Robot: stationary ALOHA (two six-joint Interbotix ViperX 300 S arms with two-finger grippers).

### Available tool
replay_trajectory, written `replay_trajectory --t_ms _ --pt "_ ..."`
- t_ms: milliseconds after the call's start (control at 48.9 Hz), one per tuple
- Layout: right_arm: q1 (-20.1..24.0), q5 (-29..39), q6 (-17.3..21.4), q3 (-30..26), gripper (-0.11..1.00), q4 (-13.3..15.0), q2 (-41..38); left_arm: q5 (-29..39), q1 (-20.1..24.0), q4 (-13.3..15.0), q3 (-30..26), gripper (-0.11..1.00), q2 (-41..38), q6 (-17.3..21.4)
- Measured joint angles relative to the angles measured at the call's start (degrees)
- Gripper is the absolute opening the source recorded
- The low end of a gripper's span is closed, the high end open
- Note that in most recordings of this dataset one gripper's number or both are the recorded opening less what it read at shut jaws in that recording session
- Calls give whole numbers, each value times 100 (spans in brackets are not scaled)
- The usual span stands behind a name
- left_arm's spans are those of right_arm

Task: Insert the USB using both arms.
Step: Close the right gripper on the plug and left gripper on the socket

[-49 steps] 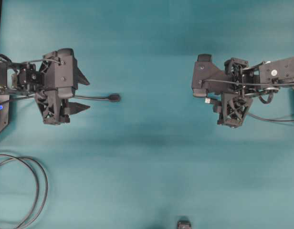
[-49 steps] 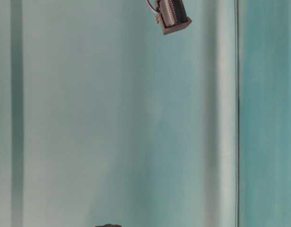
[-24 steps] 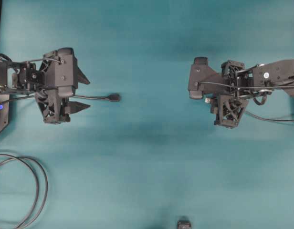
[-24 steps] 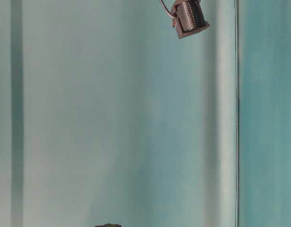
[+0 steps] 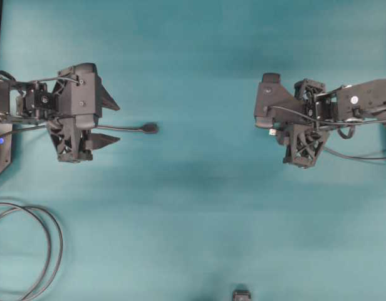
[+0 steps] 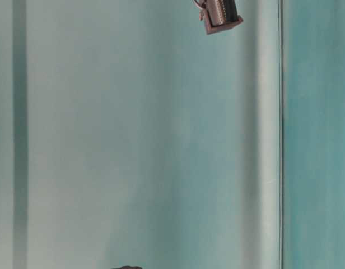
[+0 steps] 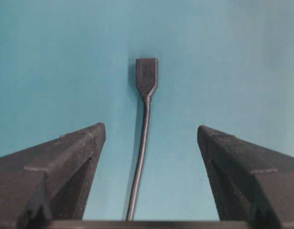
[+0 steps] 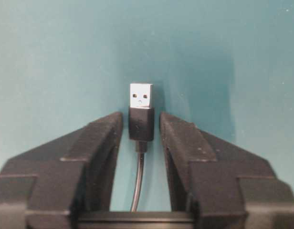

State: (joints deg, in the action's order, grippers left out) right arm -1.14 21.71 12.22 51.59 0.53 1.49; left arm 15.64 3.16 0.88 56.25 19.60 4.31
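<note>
Our right gripper (image 8: 141,125) has its fingers narrowed around the USB (image 8: 141,101), not quite pinching its black collar. Our left gripper (image 7: 151,134) gapes wide astride the socket (image 7: 146,76) cable, ready to steady it for mating.

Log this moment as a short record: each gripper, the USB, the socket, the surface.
left gripper: open, jaws wide on either side of the socket cable, touching nothing
right gripper: jaws close beside the USB collar; contact not clear
USB: silver plug pointing away from the right wrist camera, between the fingertips
socket: black, flat on the cloth, ahead of the left gripper
cloth: teal
</note>
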Motion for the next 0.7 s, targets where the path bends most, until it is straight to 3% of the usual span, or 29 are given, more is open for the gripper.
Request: replay_trajectory --t_ms 286,695 --pt "26 -18 -9 9 25 26 9 -53 0 0 18 86 -62 0" --pt "149 202 -9 -35 23 35 18 -466 0 0 -202 86 -967 35"
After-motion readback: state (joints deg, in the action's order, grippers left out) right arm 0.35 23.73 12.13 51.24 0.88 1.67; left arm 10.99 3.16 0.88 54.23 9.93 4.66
